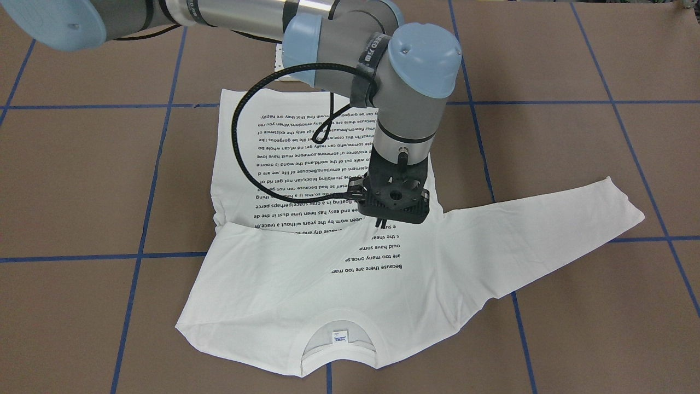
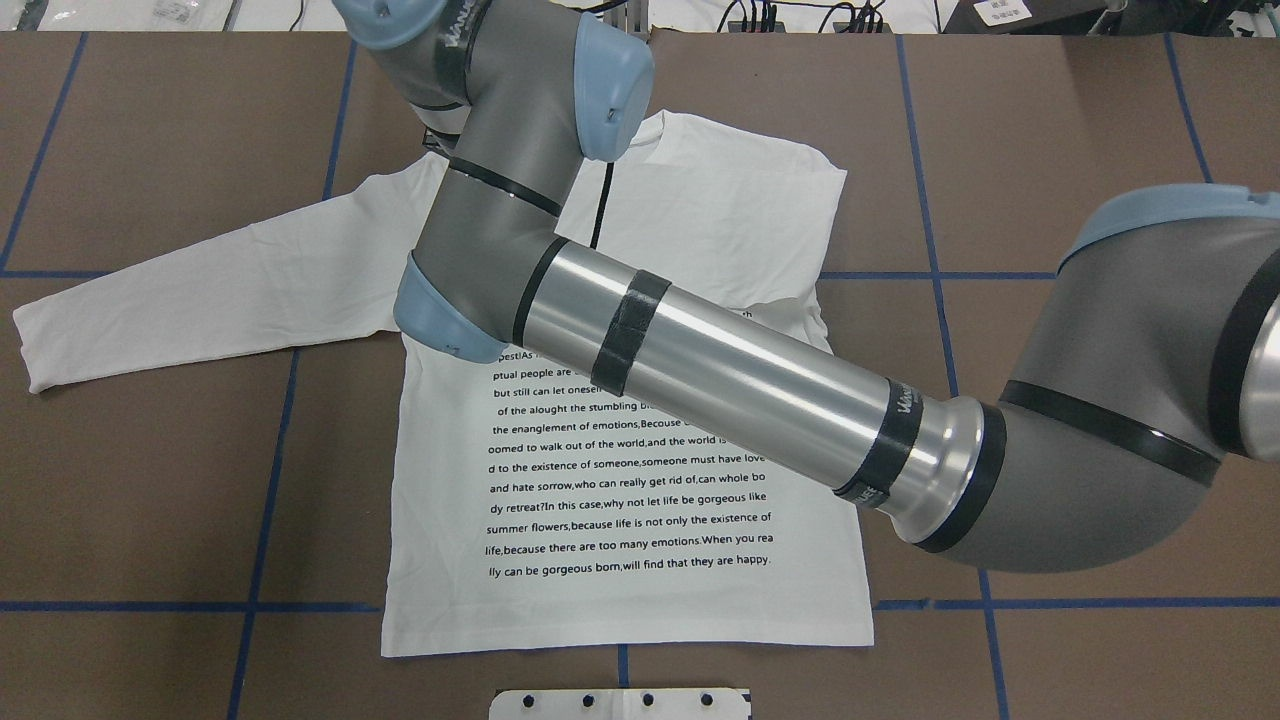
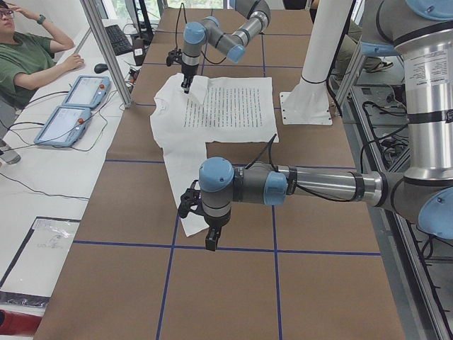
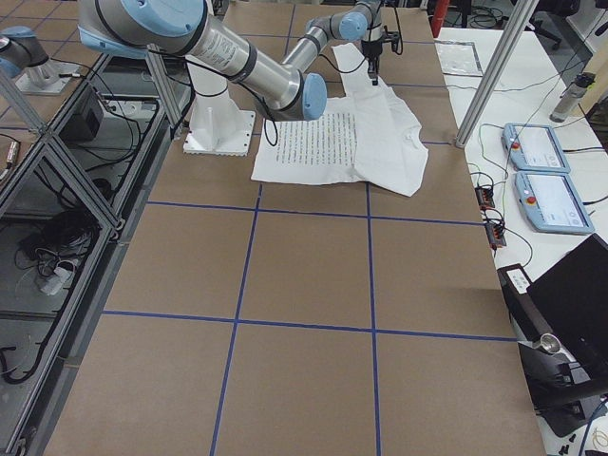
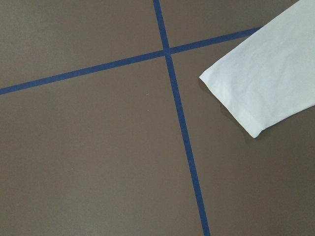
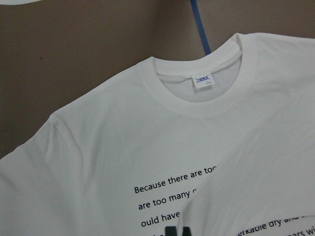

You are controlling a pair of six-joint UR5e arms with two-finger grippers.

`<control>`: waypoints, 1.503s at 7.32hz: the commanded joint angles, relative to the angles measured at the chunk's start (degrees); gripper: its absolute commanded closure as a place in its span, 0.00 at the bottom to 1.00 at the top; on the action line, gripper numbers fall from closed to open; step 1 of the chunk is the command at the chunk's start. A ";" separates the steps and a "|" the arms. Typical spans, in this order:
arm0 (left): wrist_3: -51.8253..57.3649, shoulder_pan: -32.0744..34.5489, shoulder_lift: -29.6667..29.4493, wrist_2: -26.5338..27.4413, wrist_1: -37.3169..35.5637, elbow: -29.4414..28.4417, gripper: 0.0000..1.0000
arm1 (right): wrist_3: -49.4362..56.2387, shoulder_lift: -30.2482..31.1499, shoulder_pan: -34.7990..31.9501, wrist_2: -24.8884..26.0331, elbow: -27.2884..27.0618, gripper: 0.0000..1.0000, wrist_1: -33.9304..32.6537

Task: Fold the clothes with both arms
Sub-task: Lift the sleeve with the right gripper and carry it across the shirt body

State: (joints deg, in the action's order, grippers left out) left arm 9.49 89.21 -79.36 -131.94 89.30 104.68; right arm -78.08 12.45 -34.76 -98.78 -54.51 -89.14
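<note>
The white long-sleeved T-shirt (image 1: 306,295) lies print side up on the brown table, its neck label (image 1: 339,337) at the far edge from the robot. One sleeve is folded across the chest and tapers to my right gripper (image 1: 378,223). That gripper points down over the print, with its fingers close together on the sleeve end. The fingertips (image 6: 172,231) show at the bottom of the right wrist view. The other sleeve (image 1: 547,235) lies stretched out flat. My left gripper (image 3: 211,244) hangs just beyond that sleeve's cuff (image 5: 266,83). I cannot tell whether it is open.
The white pedestal base (image 3: 308,106) stands at the table's robot side. Blue tape lines (image 5: 182,128) cross the brown table top. A seated person (image 3: 28,57) and two control tablets (image 3: 71,106) are on a side bench beyond an aluminium post (image 3: 106,49).
</note>
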 commanded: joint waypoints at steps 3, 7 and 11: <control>-0.09 -0.09 -0.52 -0.16 0.09 0.08 0.00 | -1.11 -5.16 0.84 1.22 7.66 0.01 4.50; -0.70 -0.09 -9.57 0.19 3.67 0.34 0.00 | 11.60 -3.06 -7.23 -11.59 5.22 0.00 1.01; -4.04 -0.17 -10.81 -0.07 10.53 -1.06 0.00 | 31.88 7.03 -17.07 -20.39 -9.09 0.00 -11.65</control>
State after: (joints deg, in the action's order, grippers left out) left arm 6.16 89.05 -90.12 -131.87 97.71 104.10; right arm -53.27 15.93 -48.65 -117.10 -59.41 -97.55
